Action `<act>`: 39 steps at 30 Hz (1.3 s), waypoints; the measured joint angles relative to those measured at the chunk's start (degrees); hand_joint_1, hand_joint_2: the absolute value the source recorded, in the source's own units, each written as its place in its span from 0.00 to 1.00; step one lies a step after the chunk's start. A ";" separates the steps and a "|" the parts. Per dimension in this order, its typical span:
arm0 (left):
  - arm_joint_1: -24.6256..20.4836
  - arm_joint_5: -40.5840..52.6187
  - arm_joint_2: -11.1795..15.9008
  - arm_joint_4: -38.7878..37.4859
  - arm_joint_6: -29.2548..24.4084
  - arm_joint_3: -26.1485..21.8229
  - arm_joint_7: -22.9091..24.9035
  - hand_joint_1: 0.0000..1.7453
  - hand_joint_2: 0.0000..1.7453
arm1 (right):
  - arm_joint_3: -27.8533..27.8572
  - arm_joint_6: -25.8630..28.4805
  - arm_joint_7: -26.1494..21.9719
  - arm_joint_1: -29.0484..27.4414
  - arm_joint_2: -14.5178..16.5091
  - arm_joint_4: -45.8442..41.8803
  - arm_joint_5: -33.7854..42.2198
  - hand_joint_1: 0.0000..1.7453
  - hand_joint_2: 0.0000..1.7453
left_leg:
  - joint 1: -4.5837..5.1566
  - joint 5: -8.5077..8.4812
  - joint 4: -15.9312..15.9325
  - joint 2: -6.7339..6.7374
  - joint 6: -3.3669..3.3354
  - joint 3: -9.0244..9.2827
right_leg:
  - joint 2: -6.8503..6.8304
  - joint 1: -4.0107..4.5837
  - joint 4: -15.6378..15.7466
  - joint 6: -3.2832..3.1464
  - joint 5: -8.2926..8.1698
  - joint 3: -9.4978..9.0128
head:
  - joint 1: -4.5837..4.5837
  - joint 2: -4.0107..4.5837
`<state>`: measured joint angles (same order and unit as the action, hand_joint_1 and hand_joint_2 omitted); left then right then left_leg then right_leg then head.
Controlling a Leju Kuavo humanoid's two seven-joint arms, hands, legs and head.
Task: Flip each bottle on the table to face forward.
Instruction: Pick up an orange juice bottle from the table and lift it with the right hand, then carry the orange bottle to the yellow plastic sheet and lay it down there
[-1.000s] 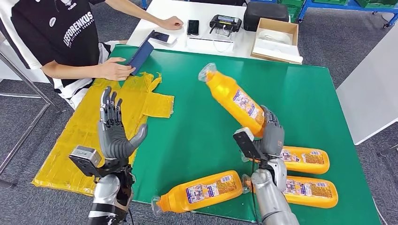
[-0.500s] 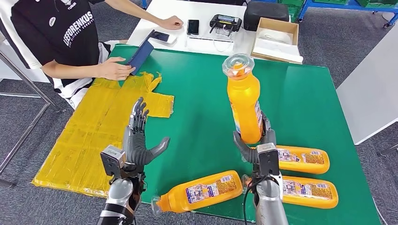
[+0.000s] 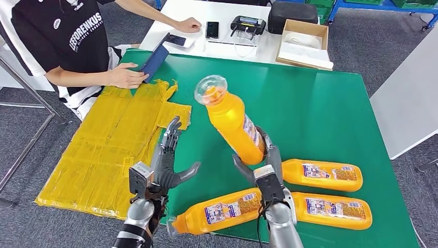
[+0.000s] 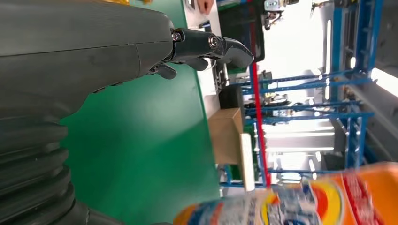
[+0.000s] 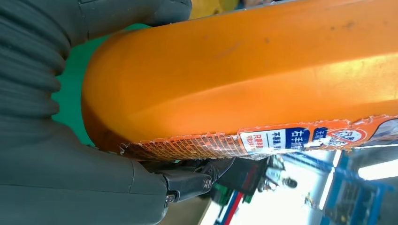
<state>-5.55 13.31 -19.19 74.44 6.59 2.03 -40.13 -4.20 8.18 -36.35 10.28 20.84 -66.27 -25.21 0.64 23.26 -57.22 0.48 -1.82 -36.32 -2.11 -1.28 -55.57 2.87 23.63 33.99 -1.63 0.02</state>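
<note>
- On the left we see the left robot hand (image 3: 166, 161) raised above the green desk (image 3: 320, 108), fingers spread apart and pointing up, thumb out to the side, holding nothing.
- Beside it, our right robot hand (image 3: 261, 164) is clamped around the base of the held bottle (image 3: 232, 121), which is lifted off the desk and tilted, its clear cap leaning toward the left hand.
- Three more orange bottles lie flat near the desk's front edge: one (image 3: 219, 211) between the two arms, two (image 3: 323, 174) (image 3: 333, 211) stacked side by side at the right.
</note>
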 joint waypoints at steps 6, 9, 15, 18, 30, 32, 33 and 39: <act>-0.44 0.67 0.00 -1.86 0.48 1.01 0.01 0.00 1.00 | -4.29 5.16 0.68 0.52 0.40 4.79 -4.56 1.00 1.00 | -0.01 0.00 0.00 0.01 0.00 0.00 | 0.00 0.02 0.00 0.00 0.00 0.01 | -0.01 0.01; -0.58 0.46 0.00 -2.42 1.11 1.33 0.01 0.00 1.00 | -7.34 7.77 1.62 1.29 0.32 7.64 -6.49 1.00 1.00 | -0.02 0.00 0.01 0.01 0.00 0.00 | 0.00 0.02 -0.01 -0.01 0.01 0.01 | -0.01 0.01; -0.77 -0.06 0.00 -3.42 1.34 1.57 -0.01 0.00 1.00 | -12.43 11.07 2.58 2.78 -0.02 12.82 -7.82 1.00 1.00 | -0.02 0.00 0.00 0.00 0.00 0.00 | 0.00 0.02 0.00 -0.01 0.01 0.00 | 0.02 0.01; -0.84 -0.10 0.00 -3.87 1.34 1.58 -0.01 0.00 1.00 | -13.69 11.47 2.82 3.20 -0.11 14.32 -7.87 1.00 1.00 | -0.01 0.00 0.00 0.00 0.00 0.00 | 0.00 0.02 0.00 -0.01 0.01 0.00 | 0.02 0.01; -0.92 -1.70 0.01 -4.63 2.51 1.56 0.00 0.00 1.00 | -17.38 13.71 4.16 4.48 -0.24 18.34 -7.15 1.00 1.00 | -0.02 0.00 0.01 0.01 0.00 0.00 | 0.00 0.02 -0.01 -0.01 0.01 0.01 | 0.01 0.01; -0.96 -3.71 0.02 -4.82 4.09 1.48 0.13 0.50 1.00 | -18.93 14.35 4.23 4.97 -0.29 19.59 -5.89 1.00 1.00 | -0.02 0.00 0.01 0.01 0.00 0.00 | 0.00 0.02 -0.01 -0.01 0.01 0.01 | 0.01 0.01; -0.98 -5.23 0.02 -4.93 5.35 1.38 0.30 0.75 1.00 | -19.67 14.77 4.25 5.21 -0.32 20.17 -5.57 1.00 1.00 | -0.02 0.00 0.01 0.01 0.00 0.00 | 0.00 0.02 -0.01 -0.01 0.01 0.01 | 0.01 0.01; -1.02 -13.67 0.02 -6.01 12.51 0.10 1.39 1.00 1.00 | -22.71 16.05 4.29 6.23 -0.38 22.81 -4.41 1.00 1.00 | -0.02 0.00 0.00 0.00 0.00 0.00 | 0.00 0.02 0.00 -0.01 0.01 0.01 | 0.02 0.01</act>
<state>-6.57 -0.36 -19.17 68.44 19.11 2.12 -38.74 -26.91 24.23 -32.06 16.51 20.46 -43.46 -29.62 0.62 23.26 -57.21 0.48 -1.82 -36.33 -2.11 -1.26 -55.57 2.86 23.63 34.00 -1.61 0.02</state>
